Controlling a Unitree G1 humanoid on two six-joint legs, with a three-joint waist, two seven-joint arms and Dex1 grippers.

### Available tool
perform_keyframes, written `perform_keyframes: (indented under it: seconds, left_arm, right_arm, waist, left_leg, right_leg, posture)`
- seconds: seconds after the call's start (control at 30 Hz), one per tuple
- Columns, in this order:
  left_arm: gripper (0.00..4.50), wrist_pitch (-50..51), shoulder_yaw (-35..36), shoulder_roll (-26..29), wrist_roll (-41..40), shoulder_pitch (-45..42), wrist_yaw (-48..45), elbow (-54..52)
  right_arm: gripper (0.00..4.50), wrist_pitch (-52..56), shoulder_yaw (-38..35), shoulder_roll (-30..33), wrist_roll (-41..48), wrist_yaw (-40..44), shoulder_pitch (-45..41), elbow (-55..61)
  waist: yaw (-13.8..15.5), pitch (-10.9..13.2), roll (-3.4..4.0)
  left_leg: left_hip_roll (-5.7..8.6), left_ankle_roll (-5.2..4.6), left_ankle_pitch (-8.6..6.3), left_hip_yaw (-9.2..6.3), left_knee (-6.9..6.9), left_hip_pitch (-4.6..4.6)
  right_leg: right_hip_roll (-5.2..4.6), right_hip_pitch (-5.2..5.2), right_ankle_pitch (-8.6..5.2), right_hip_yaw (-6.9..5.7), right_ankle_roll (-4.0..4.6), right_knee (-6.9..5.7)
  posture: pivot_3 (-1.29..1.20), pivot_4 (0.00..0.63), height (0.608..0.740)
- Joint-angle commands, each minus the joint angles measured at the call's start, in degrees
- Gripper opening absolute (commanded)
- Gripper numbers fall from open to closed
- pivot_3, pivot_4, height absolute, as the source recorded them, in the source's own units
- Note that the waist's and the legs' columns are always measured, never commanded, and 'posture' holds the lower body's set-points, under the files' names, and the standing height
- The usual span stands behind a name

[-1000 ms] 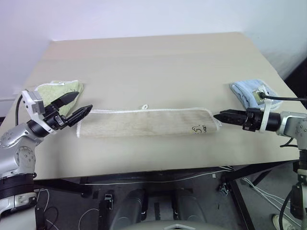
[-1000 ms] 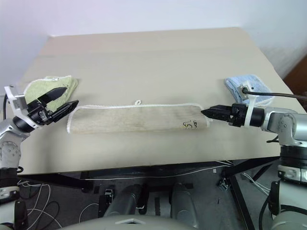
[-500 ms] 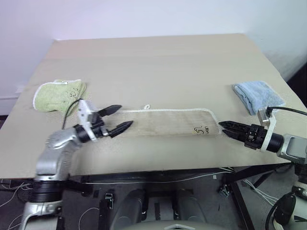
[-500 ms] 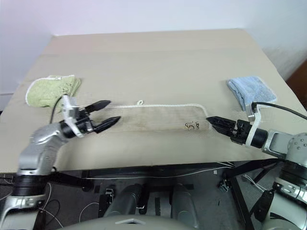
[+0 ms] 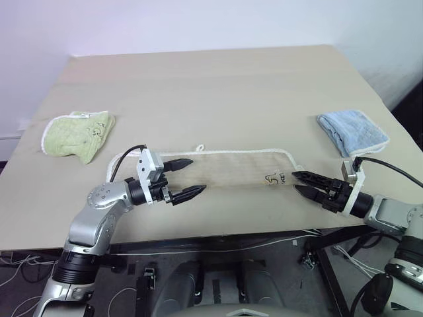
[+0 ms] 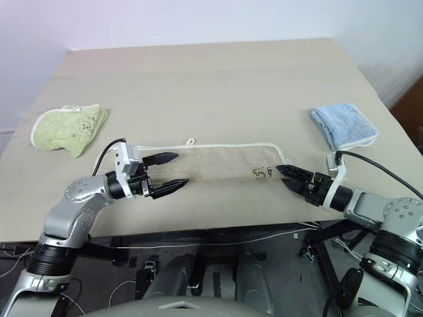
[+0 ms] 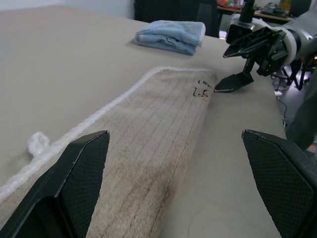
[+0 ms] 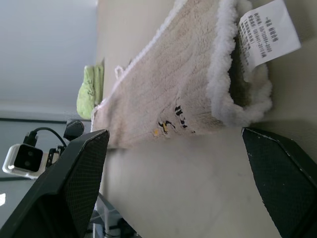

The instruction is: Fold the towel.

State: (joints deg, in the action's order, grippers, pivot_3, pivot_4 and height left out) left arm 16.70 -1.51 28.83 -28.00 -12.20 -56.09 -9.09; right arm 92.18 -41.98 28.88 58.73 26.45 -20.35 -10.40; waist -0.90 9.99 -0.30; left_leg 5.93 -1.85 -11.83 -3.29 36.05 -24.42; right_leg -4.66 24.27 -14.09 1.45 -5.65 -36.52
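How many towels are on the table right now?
3. The long beige towel lies across the near part of the table, between the two grippers; a small green towel sits at the left and a small blue towel at the right.

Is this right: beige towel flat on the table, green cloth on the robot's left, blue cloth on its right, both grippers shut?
Not quite. Both are open: the left gripper and right gripper have fingers apart in the left eye view. The towel, green cloth and blue cloth lie as you say.

three towels (image 5: 218, 168), two hands (image 5: 186, 177), one table (image 5: 218, 86)
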Motion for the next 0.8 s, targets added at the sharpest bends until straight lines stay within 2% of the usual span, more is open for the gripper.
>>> perform_keyframes:
  seconds: [0.03,0.37,0.5,0.63,0.8]
  left_arm:
    - [4.49,-1.0,-0.5,-0.1,0.4,-0.6,-0.2,-1.6]
    - [4.49,-1.8,-0.1,0.2,1.1,-0.3,-1.1,-1.1]
    - [4.5,-2.3,-0.1,0.0,1.4,-0.6,-1.3,-0.4]
    - [4.5,-3.3,-0.1,0.1,1.9,-0.3,-1.5,0.2]
    - [4.5,-4.2,-0.5,-0.1,2.4,0.1,-1.7,0.7]
  right_arm:
    - [4.5,0.3,-2.8,-2.9,-0.7,-5.1,-2.6,-1.3]
    - [4.5,-0.3,-6.5,-4.7,-2.3,-10.8,-6.7,-4.0]
    - [3.27,-0.8,-6.1,-5.4,-3.1,-11.9,-6.4,-3.7]
    - [1.86,-1.1,-4.9,-5.6,-3.1,-11.6,-5.8,-1.8]
    - [0.12,-1.7,-7.2,-6.4,-2.3,-12.0,-7.8,-3.2]
  waist:
    - [-0.2,0.0,-0.02]
    - [0.1,0.0,-0.02]
    - [0.0,0.0,-0.02]
    - [0.0,0.0,-0.01]
    - [-0.2,-0.1,-0.04]
  left_leg:
    - [-0.02,0.0,0.0,0.0,0.01,0.0]
    - [-0.05,0.01,-0.01,0.0,0.1,0.04]
    - [-0.05,-0.02,0.01,0.0,0.06,0.03]
    - [-0.08,-0.02,0.01,0.0,-0.01,0.02]
    - [-0.11,-0.02,0.0,0.0,0.04,0.01]
  right_leg:
    - [0.02,-0.01,0.01,0.0,0.01,0.0]
    - [0.06,-0.22,0.12,-0.03,0.22,0.27]
    - [0.06,-0.21,0.12,-0.03,0.21,0.35]
    - [0.1,-0.17,0.12,-0.02,0.21,0.36]
    - [0.11,-0.22,0.12,-0.01,0.21,0.41]
  posture:
    - [0.0,0.15,0.74]
    - [0.0,0.15,0.74]
    - [0.0,0.15,0.74]
    - [0.0,0.15,0.74]
    - [0.0,0.15,0.74]
